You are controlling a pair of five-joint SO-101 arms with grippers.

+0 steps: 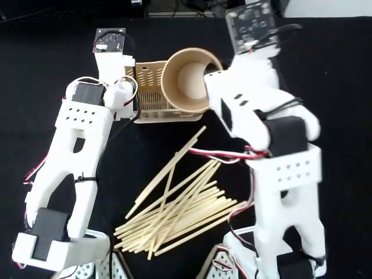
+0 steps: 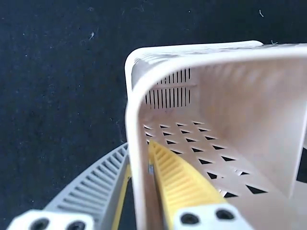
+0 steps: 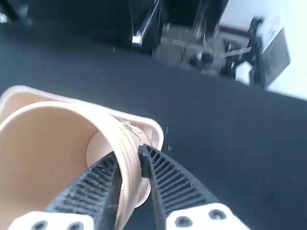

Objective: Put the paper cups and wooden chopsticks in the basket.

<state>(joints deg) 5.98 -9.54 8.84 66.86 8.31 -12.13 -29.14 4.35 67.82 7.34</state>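
A tan paper cup (image 1: 189,78) hangs tilted, mouth up toward the camera, over the beige slotted basket (image 1: 145,87). My right gripper (image 1: 210,78) is shut on its rim. In the right wrist view the rim of the cup (image 3: 43,148) sits between the black fingers of the gripper (image 3: 127,153), with the basket rim (image 3: 148,127) just behind. My left gripper (image 1: 135,99) clamps the basket's left wall. The left wrist view shows the gripper (image 2: 139,146) with its yellow finger (image 2: 177,182) inside the basket (image 2: 240,96) and its grey finger (image 2: 91,187) outside. Several wooden chopsticks (image 1: 174,209) lie in a loose pile.
The table is covered in black cloth (image 1: 325,75). The chopstick pile lies between the two arm bases at the front, with red and white cables (image 1: 224,156) trailing over its upper right. Room clutter (image 3: 216,48) stands beyond the table's far edge.
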